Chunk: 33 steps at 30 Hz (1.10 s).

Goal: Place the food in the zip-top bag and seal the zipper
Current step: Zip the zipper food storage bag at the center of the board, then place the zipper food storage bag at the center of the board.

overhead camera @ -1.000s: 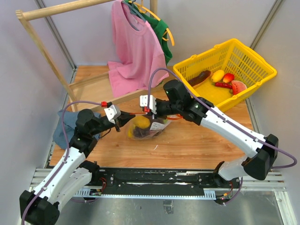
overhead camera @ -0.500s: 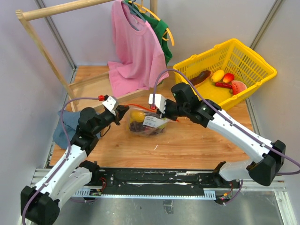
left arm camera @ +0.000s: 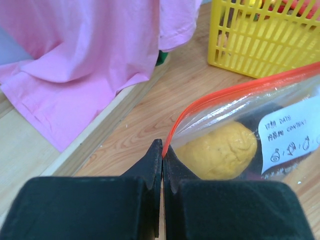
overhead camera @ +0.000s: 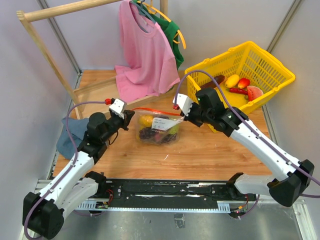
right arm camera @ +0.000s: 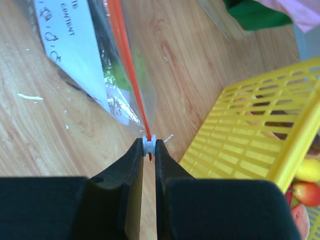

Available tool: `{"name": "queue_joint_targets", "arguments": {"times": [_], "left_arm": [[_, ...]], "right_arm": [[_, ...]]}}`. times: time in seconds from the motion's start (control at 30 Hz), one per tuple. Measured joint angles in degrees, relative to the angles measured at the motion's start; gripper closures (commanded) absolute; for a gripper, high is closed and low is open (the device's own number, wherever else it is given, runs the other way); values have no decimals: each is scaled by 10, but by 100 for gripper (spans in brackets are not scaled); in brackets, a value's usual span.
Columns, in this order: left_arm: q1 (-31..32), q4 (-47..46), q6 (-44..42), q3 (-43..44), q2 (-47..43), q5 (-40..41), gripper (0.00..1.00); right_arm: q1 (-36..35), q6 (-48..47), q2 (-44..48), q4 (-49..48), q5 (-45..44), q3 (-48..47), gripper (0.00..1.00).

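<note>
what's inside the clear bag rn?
Inside the clear crinkly zip-top bag: an orange-yellow toy fruit, dark purple grapes, a green piece. Its white label hides the rest.

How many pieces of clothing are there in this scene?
3. A pink shirt hangs from the wooden rack; a green garment hangs just behind it; a blue garment lies crumpled at the table's left edge. Another could be hidden behind the pink shirt.

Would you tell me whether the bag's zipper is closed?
Apparently closed: the zipper reads as one unbroken strip, its white tab pinched at its end.
</note>
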<state>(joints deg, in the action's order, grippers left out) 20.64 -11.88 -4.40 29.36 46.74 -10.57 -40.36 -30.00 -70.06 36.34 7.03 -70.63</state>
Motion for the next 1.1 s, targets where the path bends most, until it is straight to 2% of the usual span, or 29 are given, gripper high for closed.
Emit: {"name": "queue_joint_targets", "arguments": {"times": [0.3, 0.6, 0.73, 0.9, 1.03, 1.1], "left_arm": [[4, 0, 27, 42, 54, -15, 100], [0, -41, 58, 117, 130, 2, 98], [-3, -51, 93, 116, 137, -5, 89], [-3, -50, 169, 55, 108, -30, 76], [-3, -7, 224, -3, 38, -43, 57], [-3, 25, 246, -20, -18, -42, 44]], "right_arm": [[29, 42, -23, -26, -49, -19, 99], [40, 45, -38, -132, -113, -39, 99], [40, 48, -32, -177, -102, -13, 99], [40, 86, 5, -202, -43, 107, 98], [40, 122, 52, -198, 21, 195, 87], [40, 136, 84, -192, 50, 216, 75]]}}
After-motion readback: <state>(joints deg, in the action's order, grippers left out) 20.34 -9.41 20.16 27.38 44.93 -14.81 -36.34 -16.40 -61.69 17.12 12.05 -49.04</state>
